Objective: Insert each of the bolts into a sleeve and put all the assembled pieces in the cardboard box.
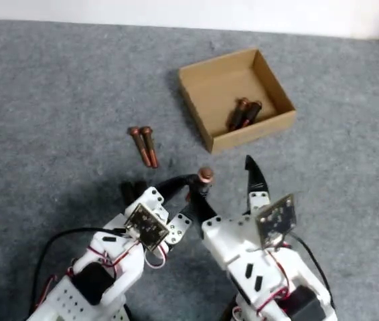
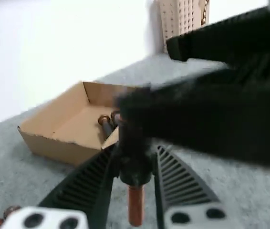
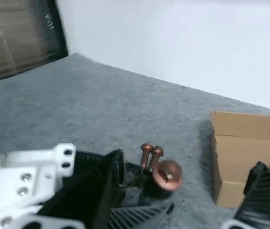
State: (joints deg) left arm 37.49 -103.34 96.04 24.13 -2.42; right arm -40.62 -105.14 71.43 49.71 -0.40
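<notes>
Surface: grey carpet-like worktop (image 1: 55,87), plain white wall (image 3: 173,38) behind.
Box: cardboard box (image 1: 250,135) with two assembled pieces (image 1: 244,112) lying inside.
Loose: two bolts (image 1: 142,146) side by side, left of the box.
Left claw (image 2: 136,151): clamped on a black sleeve (image 2: 135,169) with a copper bolt (image 1: 205,175) through it, near the box.
Right claw (image 1: 226,188): spread wide, holding nothing.

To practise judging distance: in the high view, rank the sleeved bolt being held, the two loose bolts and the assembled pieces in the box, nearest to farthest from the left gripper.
1. sleeved bolt, held in the left gripper itself.
2. loose bolts, lying together beside the box.
3. assembled pieces, inside the cardboard box.
</notes>
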